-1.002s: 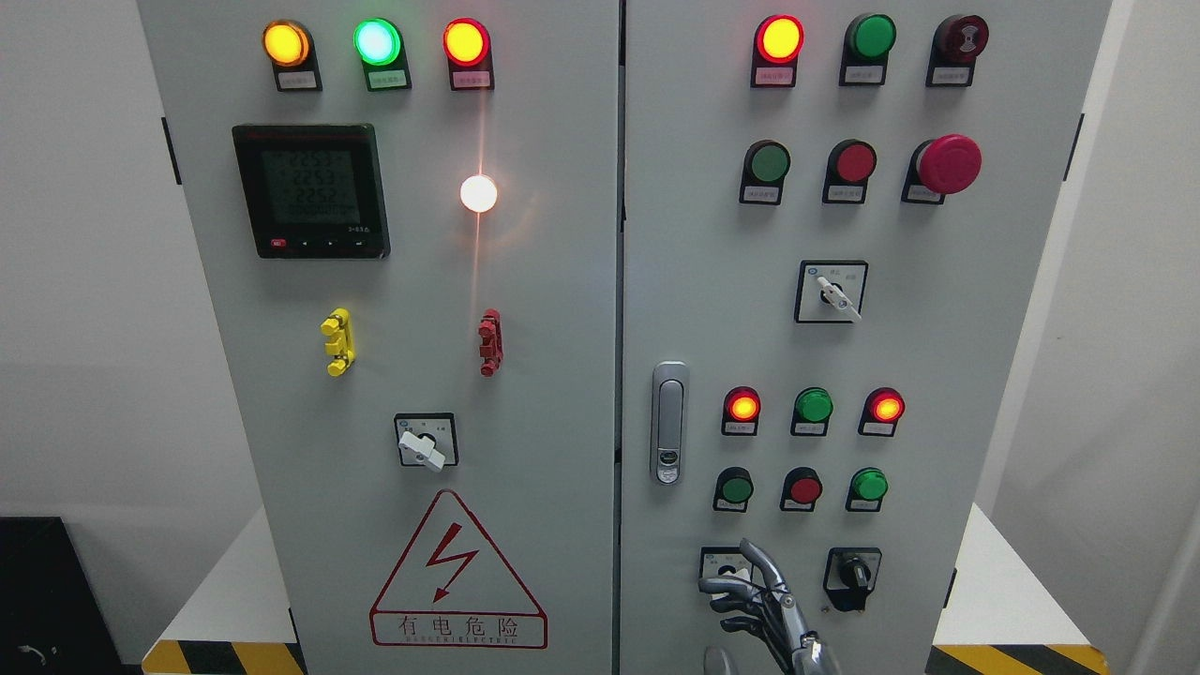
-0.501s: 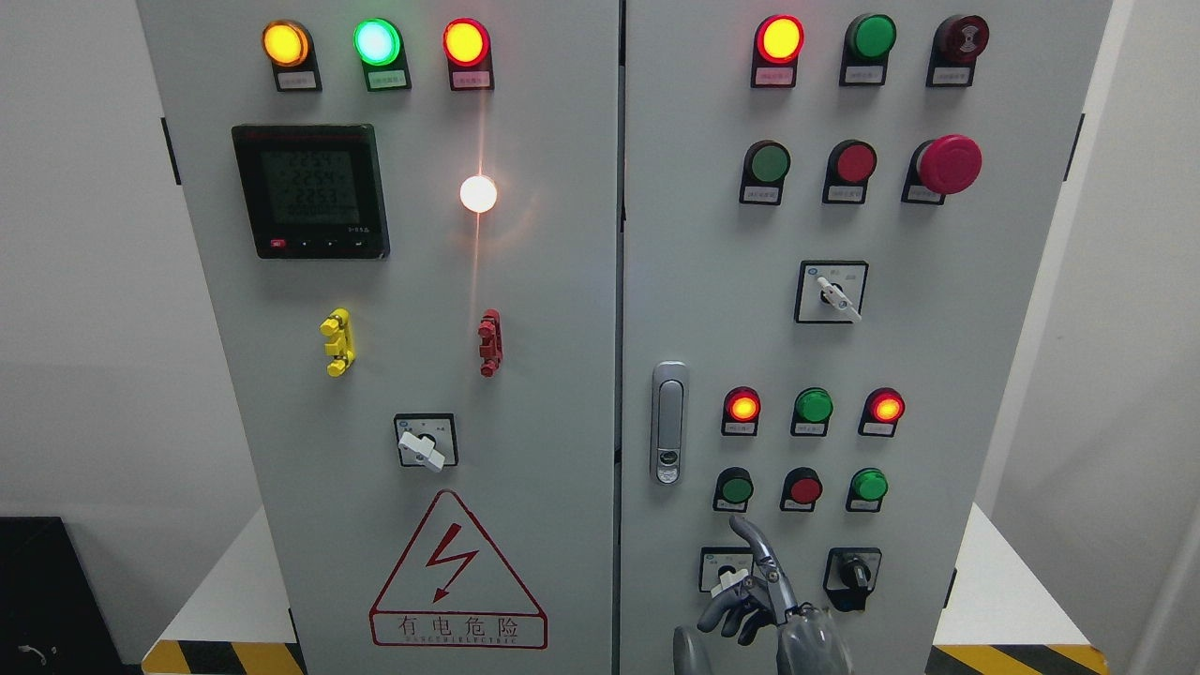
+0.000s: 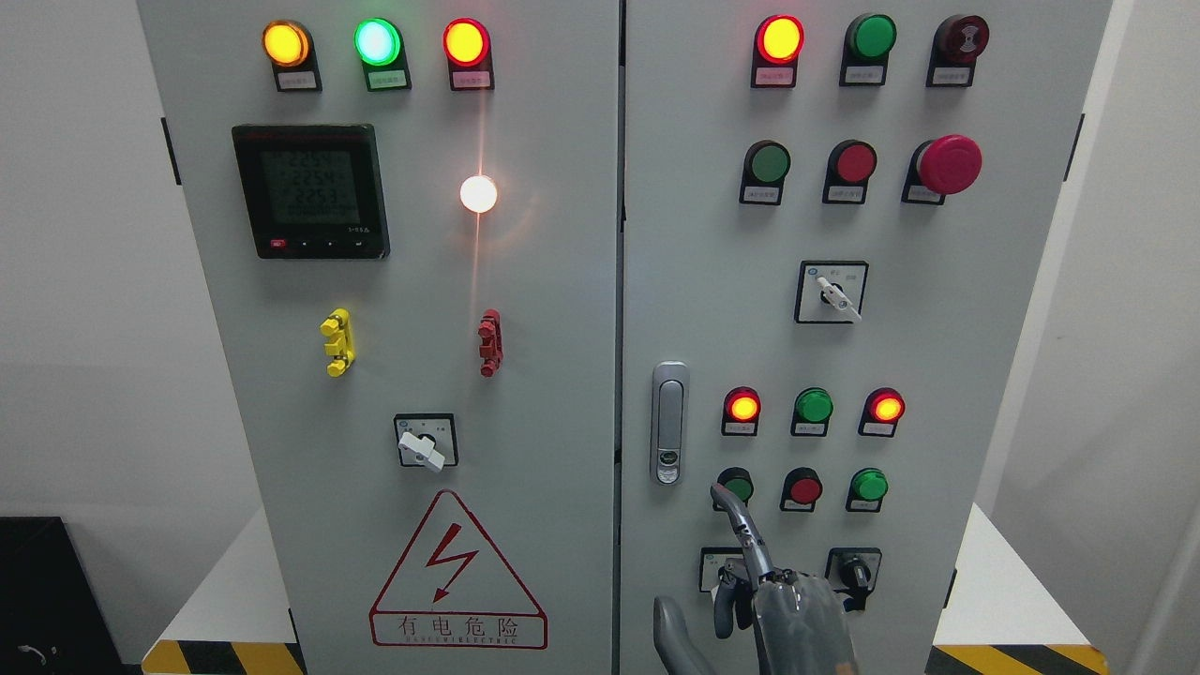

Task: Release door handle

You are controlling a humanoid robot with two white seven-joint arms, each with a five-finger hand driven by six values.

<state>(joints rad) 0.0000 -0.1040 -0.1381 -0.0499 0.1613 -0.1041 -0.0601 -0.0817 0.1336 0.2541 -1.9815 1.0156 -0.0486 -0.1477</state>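
The hand (image 3: 764, 591) came up from the bottom edge right of the middle, so it read as the right one, and it held nothing: one finger (image 3: 736, 525) pointed up and left across the right door (image 3: 937, 375), the others curled loosely beside the thumb low down. The handle (image 3: 668, 422) sat flat and upright near that door's left edge, above and left of the fingertip, near but apart from it. The release seemed still to be done (nothing gripped the handle), so what remained, by my judgement, was bringing the fingertip to the handle without brushing the green button (image 3: 736, 486) just behind the fingertip or the switch (image 3: 727, 569) under the knuckles. No left hand showed.
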